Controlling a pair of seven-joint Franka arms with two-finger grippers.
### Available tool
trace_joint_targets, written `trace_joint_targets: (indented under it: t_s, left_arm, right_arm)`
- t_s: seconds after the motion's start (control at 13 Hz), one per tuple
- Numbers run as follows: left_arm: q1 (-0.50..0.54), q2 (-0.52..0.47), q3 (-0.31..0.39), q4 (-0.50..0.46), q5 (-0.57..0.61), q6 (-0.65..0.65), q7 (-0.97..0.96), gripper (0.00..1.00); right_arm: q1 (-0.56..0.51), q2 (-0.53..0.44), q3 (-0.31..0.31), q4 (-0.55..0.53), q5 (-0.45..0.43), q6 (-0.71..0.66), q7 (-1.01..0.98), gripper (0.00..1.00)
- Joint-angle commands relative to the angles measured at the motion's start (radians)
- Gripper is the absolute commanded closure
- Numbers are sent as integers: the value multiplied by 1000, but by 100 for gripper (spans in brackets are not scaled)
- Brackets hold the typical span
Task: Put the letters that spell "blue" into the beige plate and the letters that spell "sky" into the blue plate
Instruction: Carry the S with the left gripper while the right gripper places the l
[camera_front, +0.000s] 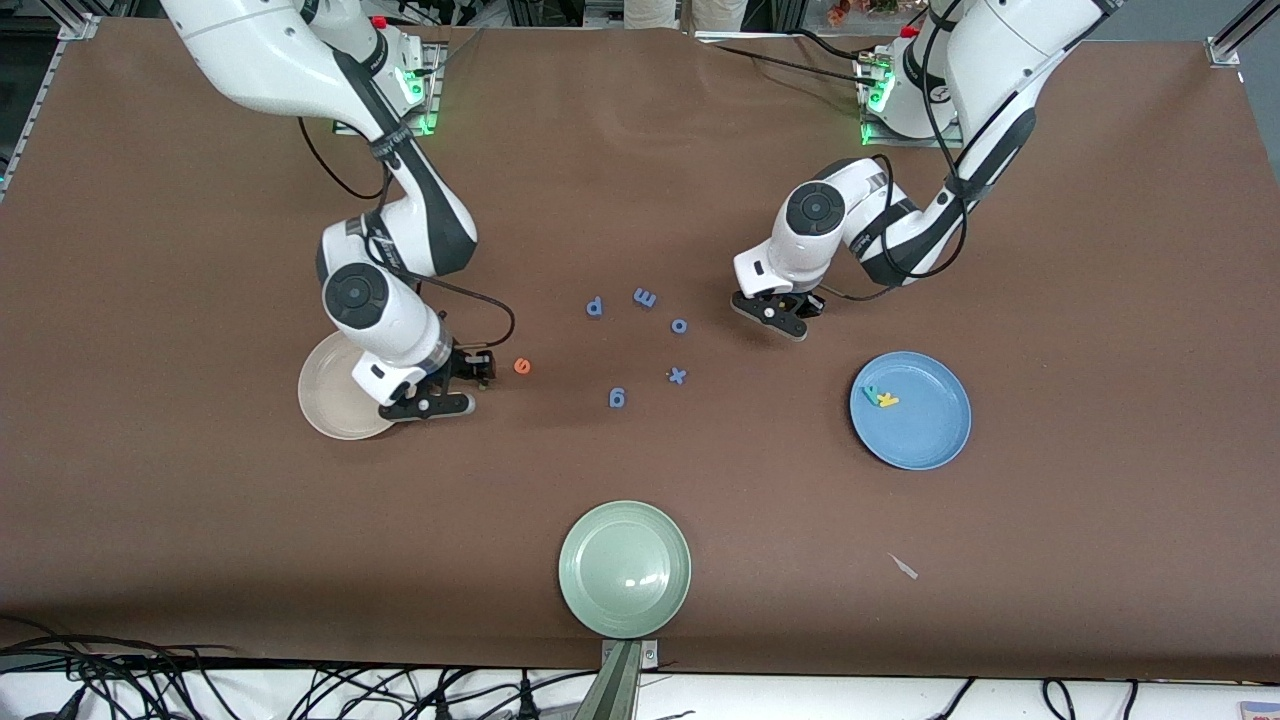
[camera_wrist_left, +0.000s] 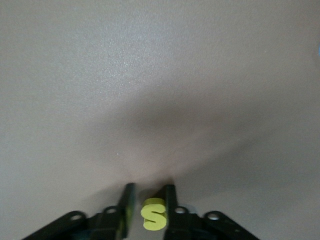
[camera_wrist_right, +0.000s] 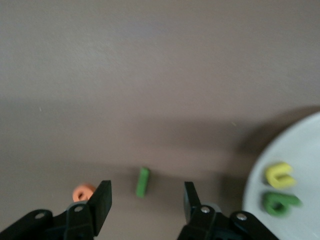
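The yellow s (camera_wrist_left: 154, 214) sits between the still-closing fingers of the left gripper (camera_wrist_left: 150, 205), low over the bare brown table (camera_front: 640, 150) right of centre in the front view; the yellow k (camera_front: 887, 400) and teal y (camera_front: 871, 391) lie in the blue plate (camera_front: 925, 440) at middle right. The yellow u (camera_wrist_right: 278, 174) and dark green b (camera_wrist_right: 278, 204) lie in the beige plate (camera_front: 325, 400) at middle left, where the right gripper (camera_wrist_right: 147, 200) hangs by the rim with fingers released, the light green l (camera_wrist_right: 143, 181) on the table between them; the orange e (camera_front: 521, 366) rests just beside it. Five blue letters (camera_front: 640, 340) scatter at centre; a pale green plate (camera_front: 624, 568) sits at bottom centre.
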Motion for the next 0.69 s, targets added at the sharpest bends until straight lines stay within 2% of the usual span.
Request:
trace_joint_targets:
  t_s: [0.0,0.15,0.39,0.46,0.54,0.62]
  left_arm:
    - [6,-5,1,-4,35,-2,-55,94]
    - [8,-13,-2,-1,35,-5,-56,94]
    - [6,-15,-13,3,35,-13,-76,92]
    - [6,-18,-30,3,35,-16,-100,57]
    - [6,-24,-54,-1,33,-25,-143,15]
    - [6,-30,-62,-9,33,-51,-206,0]
  right_arm:
    - [0,43,4,20,7,31,17,36]
    - [4,56,4,-5,6,69,24,39]
    - [14,63,2,-44,6,126,24,50]
    - [15,63,2,-49,6,130,24,57]
    - [15,63,2,-51,6,130,24,65]
    - [15,63,4,-52,6,130,24,71]
